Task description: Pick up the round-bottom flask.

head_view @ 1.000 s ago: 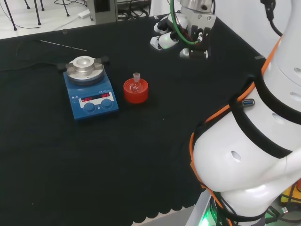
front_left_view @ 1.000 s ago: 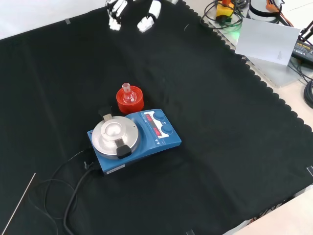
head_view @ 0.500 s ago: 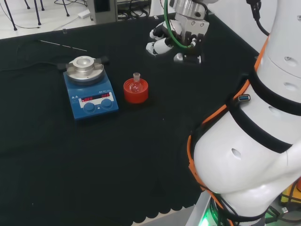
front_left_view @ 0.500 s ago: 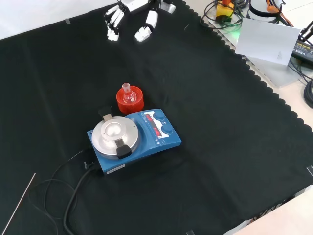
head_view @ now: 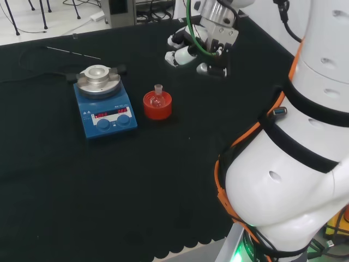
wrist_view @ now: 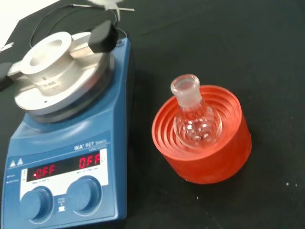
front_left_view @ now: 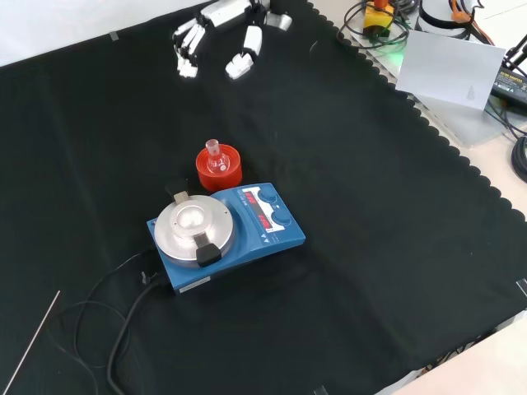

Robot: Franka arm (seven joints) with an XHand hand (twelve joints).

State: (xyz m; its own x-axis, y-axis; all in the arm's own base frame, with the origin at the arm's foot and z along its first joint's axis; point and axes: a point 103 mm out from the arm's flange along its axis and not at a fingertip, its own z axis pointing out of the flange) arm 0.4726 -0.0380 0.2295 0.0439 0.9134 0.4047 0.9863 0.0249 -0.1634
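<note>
Pale floor (head_view: pixel 32 24); chair legs (head_view: pixel 13 16)

My robot hand (head_view: pixel 188 48) hangs in the air with nothing in it, fingers (front_left_view: pixel 188 43) spread and only lightly bent, thumb (front_left_view: pixel 244 51) apart from them, palm turned down.

A lab: hotplate stirrer (front_left_view: pixel 226 232), flask stand (front_left_view: pixel 219 169), black-clothed bench (front_left_view: pixel 395 247).

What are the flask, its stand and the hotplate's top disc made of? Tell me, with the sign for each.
Round-bottom flask: clear glass, probably; the red shows through it.
Stand: matte red ribbed ring, likely rubber or plastic.
Top disc: brushed silvery metal with a dull sheen, seemingly aluminium or steel.
</note>
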